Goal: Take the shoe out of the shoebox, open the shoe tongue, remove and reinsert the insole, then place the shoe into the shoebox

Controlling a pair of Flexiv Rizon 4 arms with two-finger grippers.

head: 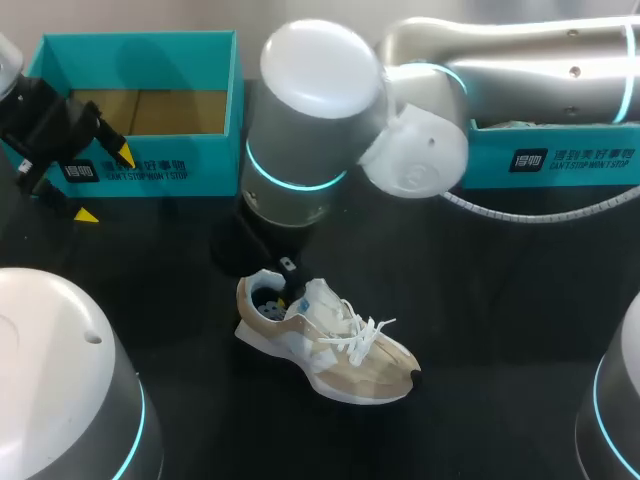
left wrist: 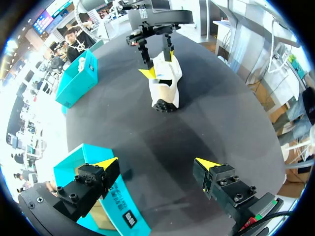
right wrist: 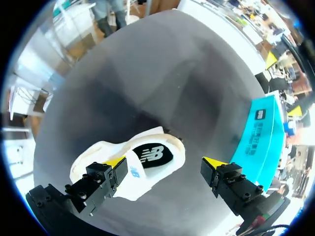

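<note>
In the head view the right arm (head: 310, 130) covers nearly all of the right gripper (left wrist: 158, 64), which sits at the 11 o'clock end of the shoe (head: 325, 340). Whether it touches the heel cannot be told there. The same arm hides most of the right box (head: 560, 160), which is also cut off by the edge at 3 o'clock. The left gripper (head: 106, 185) masks the 9 o'clock corner of the left box (head: 140, 60). The shoe's inside can be partly seen. In the left wrist view the right gripper hides part of the shoe, and the rim cuts off the box under the gripper. In the right wrist view a finger (right wrist: 98, 184) covers part of the shoe's front.
</note>
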